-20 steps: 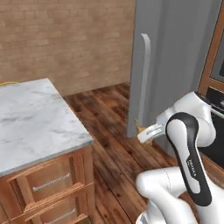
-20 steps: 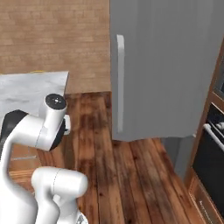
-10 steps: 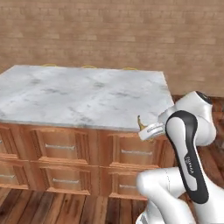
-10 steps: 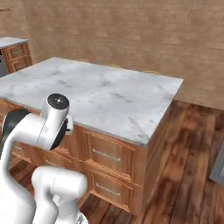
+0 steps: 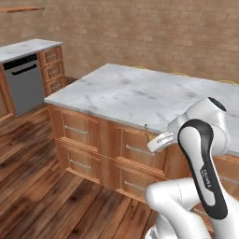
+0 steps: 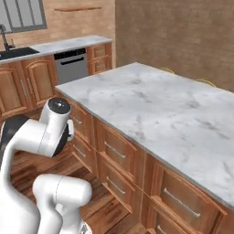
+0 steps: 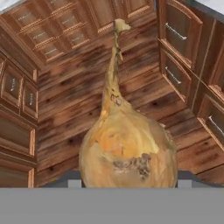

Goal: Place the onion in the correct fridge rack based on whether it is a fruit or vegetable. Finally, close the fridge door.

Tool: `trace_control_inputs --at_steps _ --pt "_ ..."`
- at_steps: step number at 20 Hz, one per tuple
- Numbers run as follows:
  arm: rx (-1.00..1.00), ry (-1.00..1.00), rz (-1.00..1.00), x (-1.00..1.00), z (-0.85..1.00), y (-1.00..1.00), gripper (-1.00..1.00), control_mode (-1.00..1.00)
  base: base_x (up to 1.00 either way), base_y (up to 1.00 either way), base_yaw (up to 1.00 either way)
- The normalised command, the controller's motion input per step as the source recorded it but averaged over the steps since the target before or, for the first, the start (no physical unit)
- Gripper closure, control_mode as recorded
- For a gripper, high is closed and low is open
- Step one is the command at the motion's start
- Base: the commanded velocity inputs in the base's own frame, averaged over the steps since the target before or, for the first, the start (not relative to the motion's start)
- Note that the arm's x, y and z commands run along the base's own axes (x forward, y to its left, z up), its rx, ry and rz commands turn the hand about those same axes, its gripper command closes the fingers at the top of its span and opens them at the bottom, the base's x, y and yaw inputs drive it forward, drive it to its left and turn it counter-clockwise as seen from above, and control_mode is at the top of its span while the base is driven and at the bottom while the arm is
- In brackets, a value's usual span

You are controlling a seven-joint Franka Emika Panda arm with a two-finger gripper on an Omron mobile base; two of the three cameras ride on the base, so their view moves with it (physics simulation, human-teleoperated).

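Onion [image 7: 127,151] sits right at my gripper in the hand view: golden-brown, papery skin, round bulb tapering to a thin twisted stem that points away from me. My fingertips show on either side of the bulb, pressed against it, so the jaws are closed on it. In the left base view my gripper [image 5: 148,139] is folded in close to my arm, with a thin stem tip sticking up above the pale wrist; the bulb itself is too small to make out there.

To my left: dark dishwasher [image 5: 24,84], flat grey front, set in wood cabinets well apart from me. Between it and me, open wood plank floor [image 5: 42,186], glossy, with plenty of room. Ahead and to the right: island counter [image 5: 140,95], a white-grey marble slab with a sharp straight edge, over wood drawers [image 5: 78,131] with slim metal pulls. The nearest drawer front is just beside my gripper. The island's right end is cut off by the picture's edge. Beyond the onion in the hand view: panelled wood cabinet fronts [image 7: 183,35] and floor boards.
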Motion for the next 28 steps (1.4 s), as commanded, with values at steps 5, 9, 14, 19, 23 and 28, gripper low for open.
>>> trace_control_inputs --at_steps 5,9,14,19,23,28 --pt "0.0 0.0 0.0 0.0 0.0 0.0 1.0 1.0 1.0 1.0 0.14" --pt "0.0 0.0 0.0 0.0 0.0 0.0 1.0 1.0 1.0 1.0 0.07" --pt "0.0 0.0 0.0 0.0 0.0 0.0 1.0 1.0 1.0 1.0 0.0" --pt "0.0 0.0 0.0 0.0 0.0 0.0 1.0 1.0 1.0 1.0 -0.03" --pt "0.0 0.0 0.0 0.0 0.0 0.0 1.0 1.0 1.0 1.0 -0.06" --pt "0.0 0.0 0.0 0.0 0.0 0.0 1.0 1.0 1.0 1.0 -0.04"
